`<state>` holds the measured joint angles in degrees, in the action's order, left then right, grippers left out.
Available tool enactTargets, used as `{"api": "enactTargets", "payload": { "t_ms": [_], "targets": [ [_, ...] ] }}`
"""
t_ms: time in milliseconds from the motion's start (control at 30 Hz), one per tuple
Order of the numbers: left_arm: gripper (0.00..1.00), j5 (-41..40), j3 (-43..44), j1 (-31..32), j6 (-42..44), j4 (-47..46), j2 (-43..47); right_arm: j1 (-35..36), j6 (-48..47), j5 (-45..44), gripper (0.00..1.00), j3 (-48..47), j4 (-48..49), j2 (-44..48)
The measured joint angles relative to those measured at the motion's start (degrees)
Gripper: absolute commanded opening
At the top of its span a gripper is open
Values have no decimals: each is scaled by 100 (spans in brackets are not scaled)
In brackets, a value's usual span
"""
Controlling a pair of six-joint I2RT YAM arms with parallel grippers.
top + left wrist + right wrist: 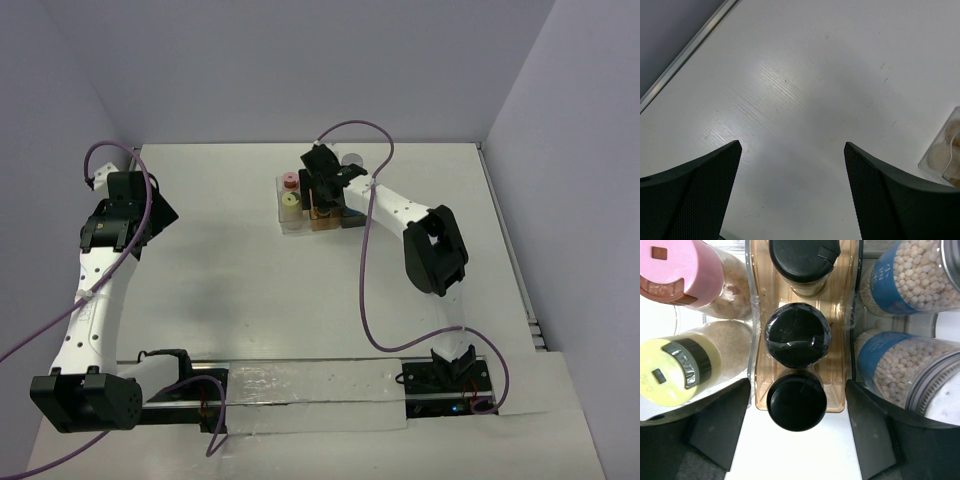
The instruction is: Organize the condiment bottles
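Note:
The right wrist view looks straight down on the condiment bottles. Three black-capped jars stand in a row in the amber tray [840, 371]: far [804, 260], middle [797, 335] and near [796, 400]. To their left stand a pink-capped bottle [680, 270] and a cream-capped bottle [677, 370]. Two blue-labelled bottles [900, 365] of pale beads stand on the right. My right gripper [796, 427] is open, its fingers either side of the near jar and clear of it. My left gripper [792, 190] is open over bare table, far left of the trays [300, 222].
A corner of the clear tray [945, 155] shows at the right edge of the left wrist view. The table's left edge strip [685, 52] runs behind the left gripper. The right arm [400, 210] reaches over the table to the trays near the back.

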<state>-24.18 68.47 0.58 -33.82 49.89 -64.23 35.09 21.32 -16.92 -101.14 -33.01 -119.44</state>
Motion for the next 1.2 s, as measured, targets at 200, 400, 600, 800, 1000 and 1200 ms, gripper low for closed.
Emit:
{"api": "enactTargets", "payload": {
  "t_ms": [200, 400, 600, 800, 1000, 1200],
  "targets": [
    [92, 2, 0, 0, 0, 0, 0, 0, 4, -27, 87, 31, -2, 13],
    [92, -1, 1, 0, -21, 0, 0, 2, 4, 73, 87, 179, -15, 427],
    [92, 4, 3, 0, -62, 2, 0, 2, 0, 148, 99, 245, -3, 1566],
    [91, 23, 2, 0, -153, -6, 71, 17, -42, -237, 100, 797, 135, 3115],
    [90, 75, 26, -2, -206, -43, 210, 13, 2, -1343, 100, 1759, -100, 4304],
    [90, 179, 26, -2, -199, -131, 519, -76, 330, -1871, 100, 3100, -701, 5006]
  ]
}}
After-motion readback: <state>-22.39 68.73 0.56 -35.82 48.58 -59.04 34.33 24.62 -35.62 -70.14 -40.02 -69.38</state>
